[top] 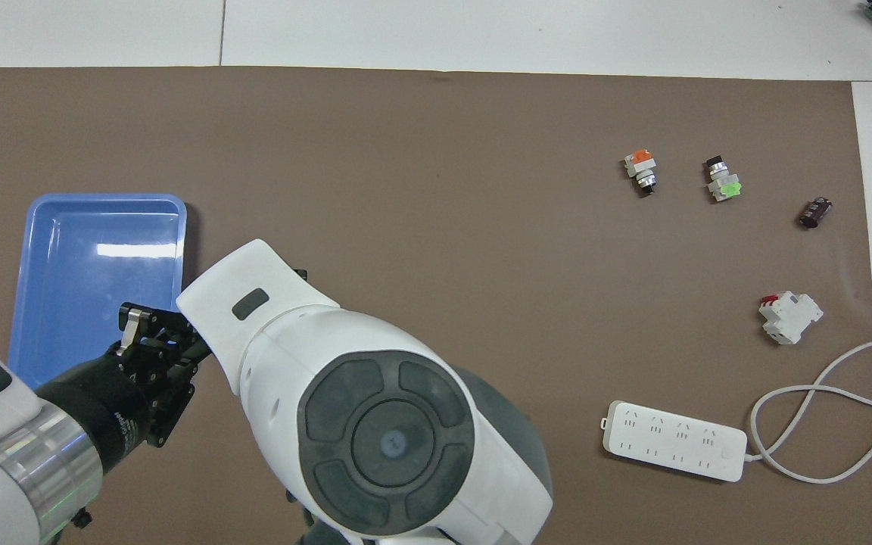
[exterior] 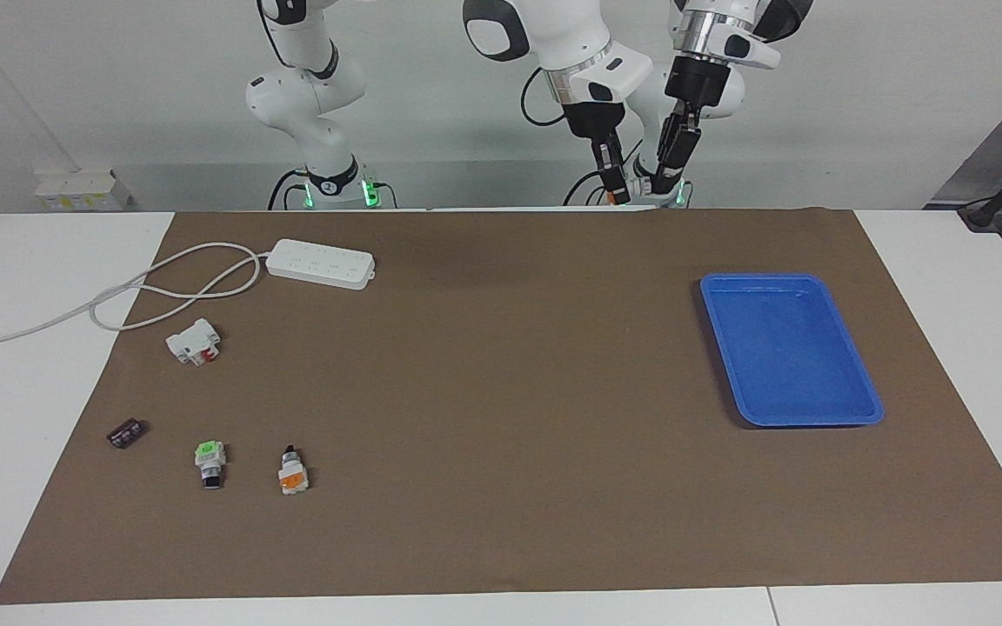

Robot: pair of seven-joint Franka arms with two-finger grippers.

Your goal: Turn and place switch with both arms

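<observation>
The switch (exterior: 292, 476), white-bodied with an orange face and a black knob, lies on the brown mat toward the right arm's end, far from the robots; the overhead view shows the switch (top: 641, 169) untouched. My right gripper (exterior: 612, 185) hangs partly open high over the mat's edge by the left arm's base, reached across from its own end. In the overhead view its own wrist hides it. Close beside it hangs my left gripper (exterior: 666, 178), which covers the blue tray's near corner where my left gripper (top: 150, 324) shows from above. Both are far from the switch.
A green-capped switch (exterior: 209, 461) and a small dark cylinder (exterior: 125, 432) lie beside the switch. A white block with a red part (exterior: 194, 341) and a power strip (exterior: 320, 263) with its looped cable lie nearer the robots. The blue tray (exterior: 784, 348) sits toward the left arm's end.
</observation>
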